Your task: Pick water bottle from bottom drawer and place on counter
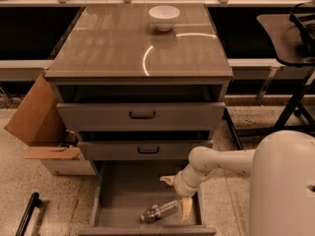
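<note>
The water bottle [158,211] lies on its side on the floor of the open bottom drawer [129,190], near the front right, cap end pointing left. My gripper [177,194] hangs in the drawer just above and to the right of the bottle, open, one finger [186,208] beside the bottle's base end and the other finger [168,180] raised further back. It holds nothing. The counter [118,45] is the glossy top of the cabinet, with a curved light glare.
A white bowl [164,17] stands at the back of the counter. Two upper drawers with black handles [142,115] stick out slightly above the bottom drawer. An open cardboard box [43,132] stands left of the cabinet. A dark stand [295,48] is at the right.
</note>
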`<state>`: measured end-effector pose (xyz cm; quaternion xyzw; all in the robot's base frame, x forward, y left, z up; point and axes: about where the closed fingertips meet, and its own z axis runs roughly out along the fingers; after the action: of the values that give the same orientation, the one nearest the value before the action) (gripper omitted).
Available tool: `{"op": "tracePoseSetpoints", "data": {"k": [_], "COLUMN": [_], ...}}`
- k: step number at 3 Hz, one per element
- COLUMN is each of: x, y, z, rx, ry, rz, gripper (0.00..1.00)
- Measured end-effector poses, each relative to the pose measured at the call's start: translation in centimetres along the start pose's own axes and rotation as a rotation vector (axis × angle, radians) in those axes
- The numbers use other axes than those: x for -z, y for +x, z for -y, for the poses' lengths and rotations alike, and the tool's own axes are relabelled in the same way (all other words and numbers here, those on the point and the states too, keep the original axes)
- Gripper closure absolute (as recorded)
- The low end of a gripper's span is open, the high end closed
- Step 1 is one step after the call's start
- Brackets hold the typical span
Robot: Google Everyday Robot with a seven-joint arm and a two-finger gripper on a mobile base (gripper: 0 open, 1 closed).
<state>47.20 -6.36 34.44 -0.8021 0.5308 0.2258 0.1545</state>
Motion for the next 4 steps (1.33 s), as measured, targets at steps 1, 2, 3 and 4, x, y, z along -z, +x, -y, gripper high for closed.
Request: {"op": "tracePoseSetpoints", "data": {"k": [1, 2, 3, 4], "x": [-2.5, -4.3, -6.6, -12.0], "y": [2.8, 5.5, 8.4, 10.5], "z": [0.4, 1.2, 2.2, 5.3], "rx": [0.038, 0.057, 0.053, 0.013], "ry": [0.009, 0.031, 0.049, 0.056], "rz": [0.001, 0.022, 0.076, 0.139], "gripper": [0.00, 0.00, 0.00, 0.00]}}
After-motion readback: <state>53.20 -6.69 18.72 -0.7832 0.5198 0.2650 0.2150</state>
